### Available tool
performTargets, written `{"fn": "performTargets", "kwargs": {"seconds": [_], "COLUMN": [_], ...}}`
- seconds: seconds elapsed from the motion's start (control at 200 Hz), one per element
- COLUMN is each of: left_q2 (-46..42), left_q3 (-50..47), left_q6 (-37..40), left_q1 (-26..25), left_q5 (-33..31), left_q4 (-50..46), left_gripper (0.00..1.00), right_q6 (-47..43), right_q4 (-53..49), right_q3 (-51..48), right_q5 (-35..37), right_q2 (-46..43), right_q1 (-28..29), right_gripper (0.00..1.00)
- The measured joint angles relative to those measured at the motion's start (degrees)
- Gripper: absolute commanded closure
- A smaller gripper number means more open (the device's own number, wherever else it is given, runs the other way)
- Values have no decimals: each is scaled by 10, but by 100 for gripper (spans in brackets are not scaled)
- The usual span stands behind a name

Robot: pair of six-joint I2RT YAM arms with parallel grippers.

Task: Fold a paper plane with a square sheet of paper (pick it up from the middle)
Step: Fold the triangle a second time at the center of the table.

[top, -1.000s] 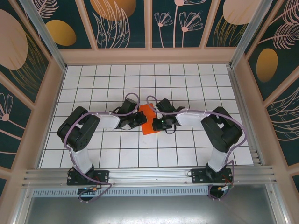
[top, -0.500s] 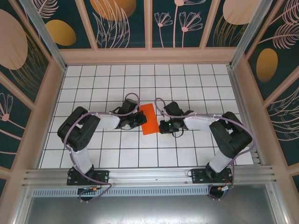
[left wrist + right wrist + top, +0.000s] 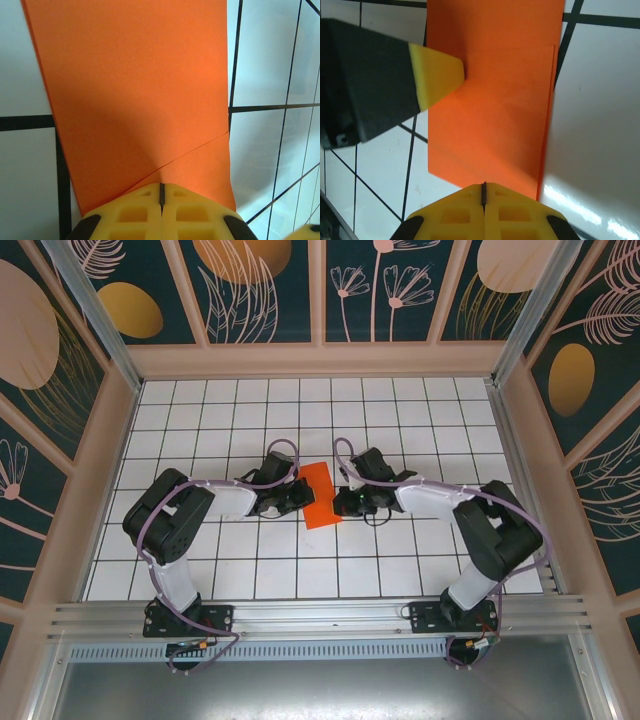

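The square sheet of paper (image 3: 320, 494) lies folded into a narrow orange-red strip on the tiles between the arms. In the left wrist view the sheet (image 3: 135, 85) has a diagonal folded edge running up to the right. My left gripper (image 3: 302, 496) is shut, and its tip (image 3: 161, 192) rests on the strip's left side. My right gripper (image 3: 341, 503) is shut too, its tip (image 3: 483, 187) at the strip's right edge. In the right wrist view a yellow left fingertip (image 3: 440, 80) presses the sheet (image 3: 495, 115) from the far side.
The floor is a white tiled table (image 3: 400, 410) with black grid lines. Beige walls (image 3: 320, 360) with patterned panels close the back and both sides. A metal rail (image 3: 320, 618) runs along the near edge by the arm bases.
The right gripper slid off the paper to the right, then came back to its right edge. The paper stayed a flat strip. The left gripper held still.
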Motion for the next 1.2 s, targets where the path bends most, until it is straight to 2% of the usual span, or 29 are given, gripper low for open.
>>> {"fn": "performTargets", "kwargs": {"seconds": [0.285,0.385,0.475,0.696,0.871,1.201], "left_q2": [0,-1,-9,-24,-4,19], "left_q3": [16,17,17,17,17,26], "left_q6": [24,26,21,4,4,6], "left_q1": [0,0,-3,-28,-50,-51], "left_q5": [1,2,2,5,10,0], "left_q4": [-24,-26,-24,12,22,10], "left_gripper": [100,89,85,85,84,83], "right_q6": [-3,-3,-3,-3,-3,-3], "right_q4": [4,10,15,17,17,36], "right_q3": [-1,-6,-9,-10,-10,-23], "right_q5": [5,5,4,3,1,-6], "right_q2": [42,43,43,43,44,44], "right_q1": [0,-1,-2,-3,-3,-6], "right_gripper": [100,100,100,100,100,100]}}
